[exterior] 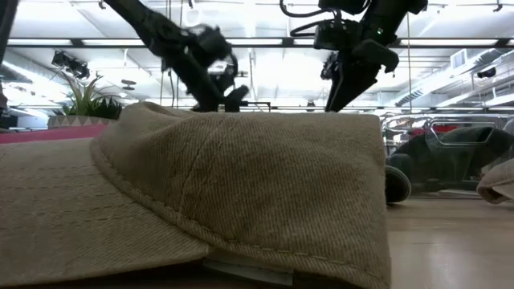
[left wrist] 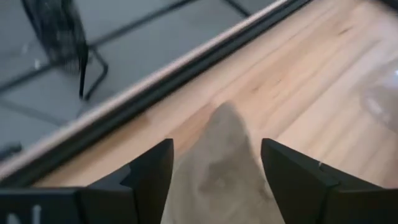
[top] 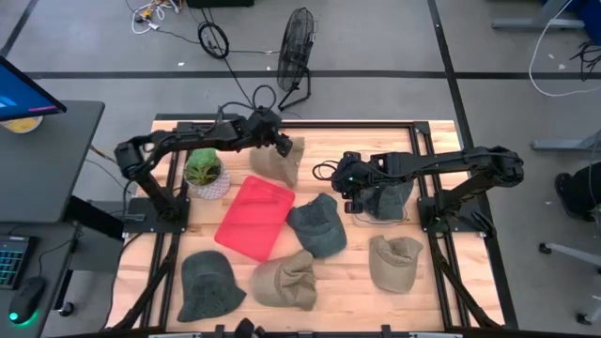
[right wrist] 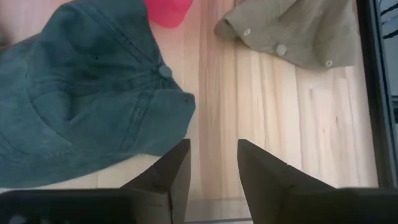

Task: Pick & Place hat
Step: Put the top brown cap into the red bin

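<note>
The left gripper (top: 284, 145) hangs with fingers spread either side of a tan hat (top: 285, 161) near the table's (top: 441, 291) far edge; lower squarely before closing. The right gripper (top: 351, 201) hovers released beside a green cap (top: 317, 225).

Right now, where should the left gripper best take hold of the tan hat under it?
Probably the raised fold of the tan hat, from above. The left gripper is open with a finger either side of that ridge, so closing should pinch the cloth.
</note>
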You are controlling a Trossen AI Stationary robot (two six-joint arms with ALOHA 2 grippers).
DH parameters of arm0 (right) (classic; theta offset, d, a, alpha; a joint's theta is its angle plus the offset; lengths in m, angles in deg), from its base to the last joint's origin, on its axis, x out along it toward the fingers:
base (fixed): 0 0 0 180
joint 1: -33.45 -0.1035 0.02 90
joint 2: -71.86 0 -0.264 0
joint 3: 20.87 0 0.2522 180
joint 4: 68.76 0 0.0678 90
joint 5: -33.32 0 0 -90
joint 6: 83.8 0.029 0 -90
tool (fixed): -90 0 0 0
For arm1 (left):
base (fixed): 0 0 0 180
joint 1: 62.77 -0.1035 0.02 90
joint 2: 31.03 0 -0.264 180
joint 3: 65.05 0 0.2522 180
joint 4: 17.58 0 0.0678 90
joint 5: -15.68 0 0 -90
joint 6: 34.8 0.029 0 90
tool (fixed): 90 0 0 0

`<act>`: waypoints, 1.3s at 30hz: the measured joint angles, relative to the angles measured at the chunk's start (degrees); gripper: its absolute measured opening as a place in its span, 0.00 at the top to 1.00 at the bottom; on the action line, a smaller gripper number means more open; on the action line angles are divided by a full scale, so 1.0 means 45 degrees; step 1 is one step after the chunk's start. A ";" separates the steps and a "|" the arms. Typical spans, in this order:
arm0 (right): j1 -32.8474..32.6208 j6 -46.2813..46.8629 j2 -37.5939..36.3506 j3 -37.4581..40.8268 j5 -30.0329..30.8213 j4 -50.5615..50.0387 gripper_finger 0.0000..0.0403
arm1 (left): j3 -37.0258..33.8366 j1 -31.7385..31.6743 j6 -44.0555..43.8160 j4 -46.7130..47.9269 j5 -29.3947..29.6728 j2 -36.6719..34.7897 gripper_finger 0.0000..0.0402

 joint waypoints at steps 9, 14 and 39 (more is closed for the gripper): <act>0.0000 -0.0005 0.0000 0.0000 0.0012 0.0140 0.67 | -0.0010 -0.0017 -0.2264 -0.0001 0.0534 0.2140 0.40; 0.0005 -0.0038 0.0000 0.0000 0.0017 0.0176 0.67 | -0.0010 0.0015 -0.2004 -0.0057 0.0700 0.2388 0.44; 0.0005 0.0044 -0.0005 0.0005 0.0022 0.0289 0.67 | 0.0000 0.3658 0.6463 0.4599 -0.0379 -0.5140 0.99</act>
